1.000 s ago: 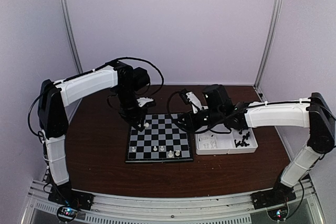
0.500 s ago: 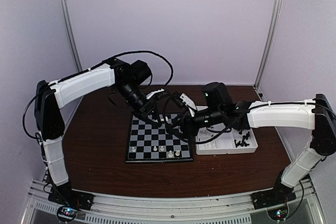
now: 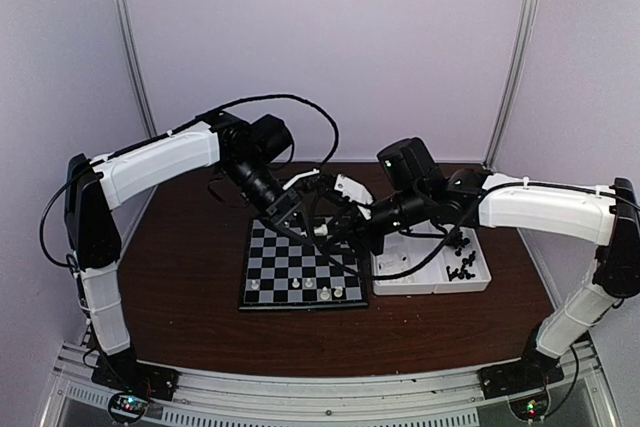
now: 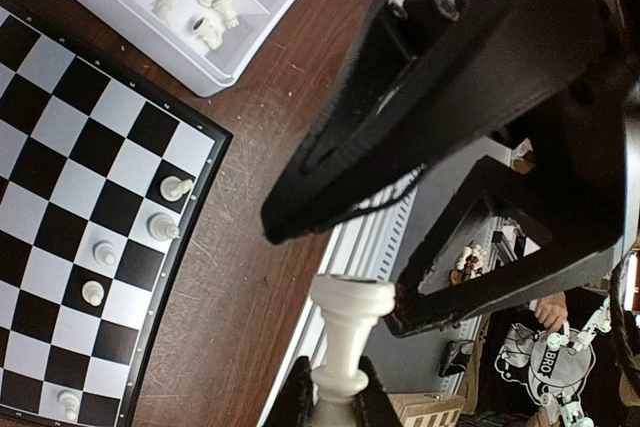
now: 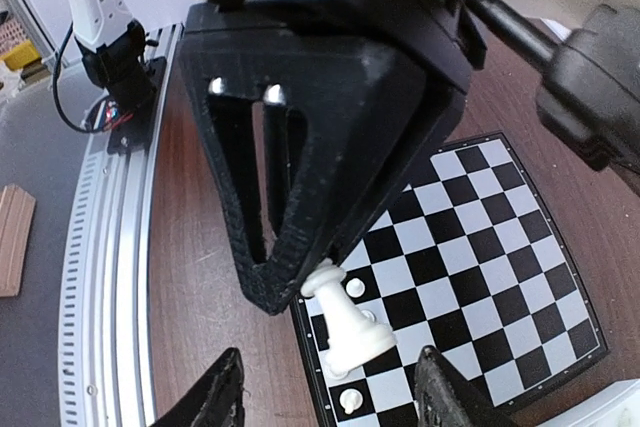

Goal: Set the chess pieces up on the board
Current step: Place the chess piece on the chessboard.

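Met above the board [image 3: 303, 265]: left hand [image 3: 318, 230] pinched a white piece [image 4: 347, 342]; right hand [image 5: 328, 407] spread beside it.

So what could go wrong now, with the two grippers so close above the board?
The left gripper pinches the white piece only by one end; it may slip and fall on the board, toppling the standing pieces. The open right gripper could bump the left one.

White multi-compartment tray [image 3: 432, 284] on dark wooden table [image 3: 190, 277]; wooden block [image 5: 12, 237], possibly, beyond rail.
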You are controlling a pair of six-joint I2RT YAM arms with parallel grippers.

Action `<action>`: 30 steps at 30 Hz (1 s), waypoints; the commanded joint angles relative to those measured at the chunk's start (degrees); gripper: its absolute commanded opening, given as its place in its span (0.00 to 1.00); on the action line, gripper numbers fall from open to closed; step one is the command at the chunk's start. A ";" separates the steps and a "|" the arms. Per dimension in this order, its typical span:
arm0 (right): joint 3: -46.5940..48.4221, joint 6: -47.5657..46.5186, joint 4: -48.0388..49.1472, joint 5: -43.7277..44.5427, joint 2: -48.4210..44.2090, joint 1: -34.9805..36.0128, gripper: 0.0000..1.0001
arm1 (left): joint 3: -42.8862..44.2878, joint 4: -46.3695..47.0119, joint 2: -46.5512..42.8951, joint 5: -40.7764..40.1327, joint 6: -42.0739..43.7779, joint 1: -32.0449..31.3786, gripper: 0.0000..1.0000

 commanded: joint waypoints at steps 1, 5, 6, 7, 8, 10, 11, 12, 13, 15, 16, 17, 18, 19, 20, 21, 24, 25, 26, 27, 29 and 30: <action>3.76 -6.41 -6.93 3.43 0.00 1.50 0.57 | 0.58 -1.31 -1.97 1.45 2.77 -0.72 0.00; 4.81 -9.11 -8.37 9.38 -0.05 3.20 0.57 | 0.72 -2.69 -1.82 0.14 3.36 -0.72 0.00; 4.40 -9.27 -7.56 10.72 -0.31 3.51 0.57 | 0.70 -2.77 -1.85 0.07 3.37 -0.72 0.00; 4.07 -9.59 -7.01 12.28 -0.46 3.99 0.57 | 0.72 -2.78 -1.88 -0.06 3.37 -0.72 0.00; 4.13 -10.14 -6.89 14.13 -0.44 4.54 0.57 | 0.79 -2.72 -1.83 -0.09 3.34 -0.72 0.00; 5.20 -11.40 -8.07 17.17 0.35 5.73 0.57 | 0.86 -2.75 -1.78 -0.19 3.31 -0.81 0.00; 5.88 -11.96 -8.83 18.03 0.77 6.15 0.56 | 0.88 -2.77 -1.80 -0.19 3.31 -0.81 0.00; 6.46 -12.31 -9.35 18.72 1.11 6.57 0.55 | 0.88 -2.82 -1.80 -0.11 3.31 -0.81 0.00; 6.80 -12.62 -9.63 19.56 1.38 6.97 0.54 | 0.87 -2.74 -1.80 -0.13 3.30 -0.81 0.00; 6.76 -13.18 -9.23 21.27 1.39 7.76 0.53 | 0.79 -2.79 -1.72 -0.19 3.37 -0.81 0.00; 6.67 -13.47 -8.81 21.93 1.30 8.03 0.53 | 0.79 -2.78 -1.64 -0.22 3.34 -0.81 0.00; 6.69 -13.70 -8.61 22.56 1.32 8.39 0.53 | 0.87 -2.79 -1.55 -0.26 3.37 -0.81 0.00; 6.77 -13.95 -8.55 23.29 1.40 8.57 0.53 | 0.80 -2.86 -1.47 -0.35 3.36 -0.81 0.00; 6.86 -14.25 -8.54 23.85 1.48 9.00 0.53 | 0.92 -3.00 -1.36 -0.27 3.33 -0.81 0.00; 6.90 -14.49 -8.54 24.71 1.60 9.33 0.53 | 0.84 -3.10 -1.36 -0.24 3.32 -0.79 0.00; 6.93 -14.83 -8.59 25.93 1.76 9.61 0.52 | 0.72 -3.10 -1.36 -0.22 3.34 -0.81 0.00; 7.16 -15.34 -8.29 27.81 2.17 10.42 0.51 | 0.57 -3.07 -1.19 -0.14 3.32 -0.81 0.00; 7.15 -15.47 -8.16 28.32 2.28 10.63 0.51 | 0.56 -3.18 -1.14 0.02 3.30 -0.79 0.00; 7.15 -15.59 -7.92 29.02 2.40 10.79 0.51 | 0.59 -3.29 -1.10 0.04 3.33 -0.81 0.00; 7.09 -15.61 -7.47 29.87 2.51 10.96 0.51 | 0.61 -3.28 -1.01 -0.07 3.37 -0.81 0.00; 7.25 -15.34 -7.08 31.71 2.94 11.02 0.54 | 0.55 -3.41 -1.01 -0.29 4.69 -0.77 0.01; 7.32 -15.20 -6.97 33.01 3.02 11.02 0.55 | 0.49 -3.43 -1.05 -0.49 4.89 -0.80 0.00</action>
